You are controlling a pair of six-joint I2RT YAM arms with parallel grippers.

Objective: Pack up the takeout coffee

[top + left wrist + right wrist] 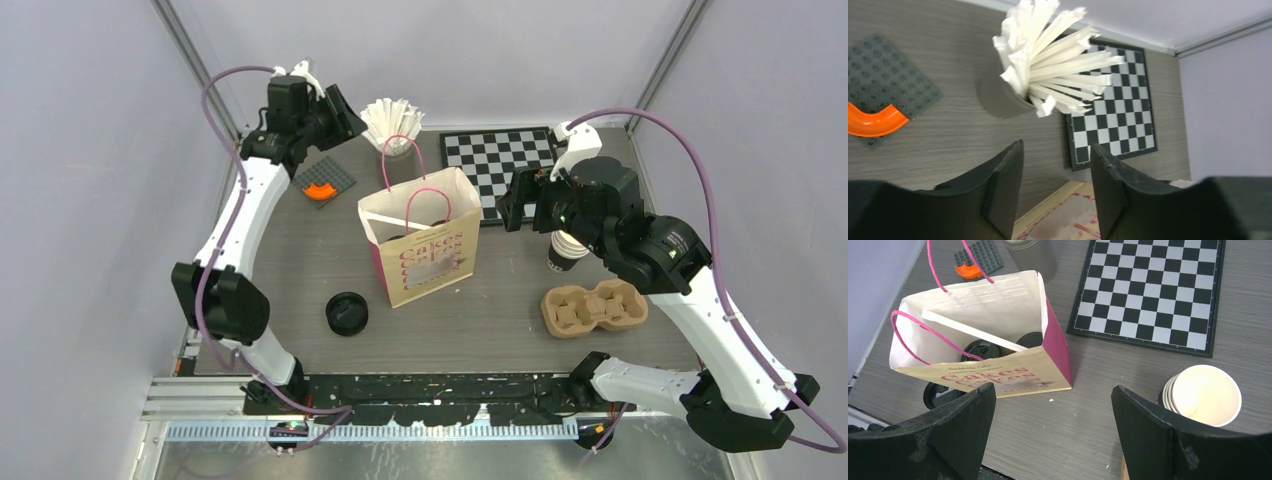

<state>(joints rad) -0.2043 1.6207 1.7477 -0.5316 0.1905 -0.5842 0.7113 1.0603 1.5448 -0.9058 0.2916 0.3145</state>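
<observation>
Ahead of right gripper (1052, 392), jaws wide: 2 lidded cups (984, 346) inside bag (998, 295)

I see two lidded cups (982, 349) standing in the bag (420, 240) at mid-tabletop (500, 330). The chessboard (500, 160) lies behind it to the right, the cup stack (566, 250) is to its right, and the carrier (593, 308) sits before that stack.
</observation>
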